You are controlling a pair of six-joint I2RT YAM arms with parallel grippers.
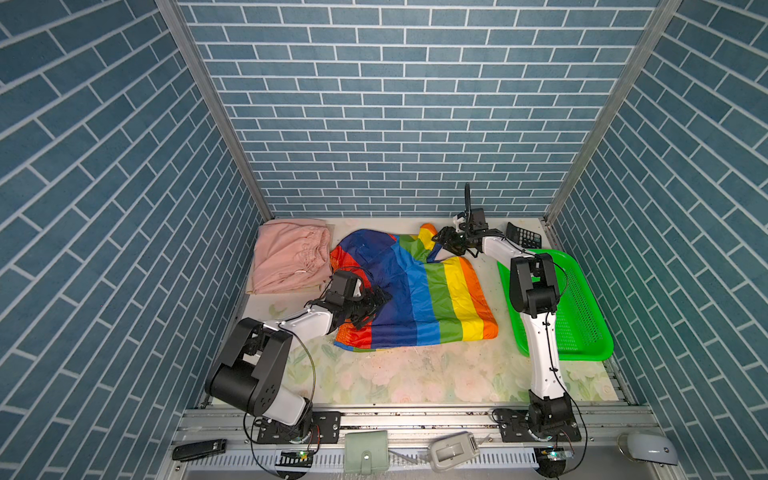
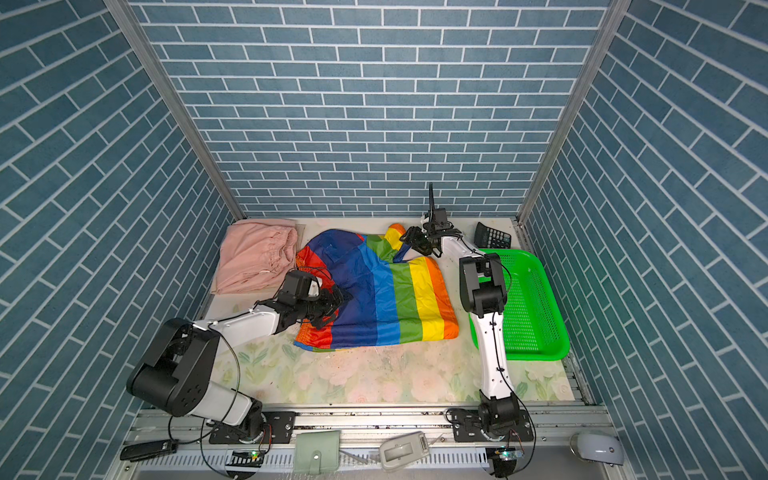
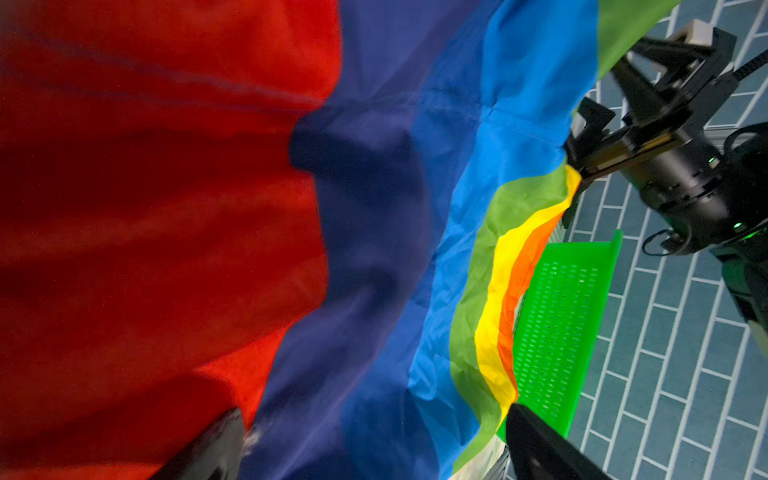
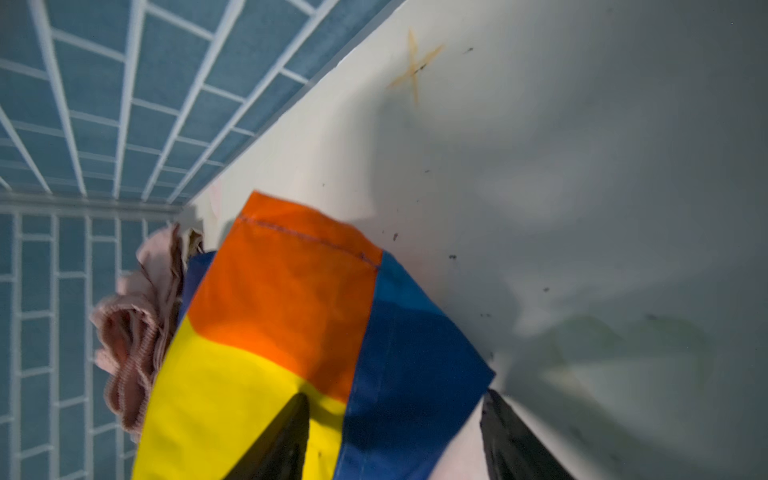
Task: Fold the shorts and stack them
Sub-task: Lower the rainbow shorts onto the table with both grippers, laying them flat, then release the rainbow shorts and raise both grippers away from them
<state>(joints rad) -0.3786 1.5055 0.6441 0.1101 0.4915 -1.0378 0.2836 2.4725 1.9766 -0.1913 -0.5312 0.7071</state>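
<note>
Rainbow-striped shorts (image 1: 415, 299) sit centre stage on the floral table (image 1: 415, 378), and both arms are on them! In both top views the cloth is spread across the middle, with stripes running from red through navy, blue, green and yellow to orange.

The left gripper (image 1: 377, 309) sits low over the red-and-navy side. Its wrist camera shows the fingertips (image 3: 536, 449) standing far apart with fabric spread beneath and between them, so those jaws are wide open.

Now to the far side, where the right gripper (image 1: 442, 243) is closing on the far leg. In its wrist view an orange, yellow and blue hem corner of the shorts (image 4: 270, 332) pokes out between the half-closed jaws. That corner hangs clear of the table with a shadow beneath it — that is not yet a grip on the cloth. Seen from the left wrist camera, the green and yellow stripes draw up toward that gripper (image 3: 582, 145).

The rest of the garment lies on the table. Its near leg is flat, and the orange edge comes close to the green basket (image 1: 582, 320) standing on the right.

Over in the far left corner the pink shorts (image 1: 286, 257) lie in a folded pile, right up against the rainbow pair's red edge. A tan layer (image 1: 329, 227) peeps out from under them. A black calculator (image 1: 524, 237) rests at the back, just behind the basket.
</note>
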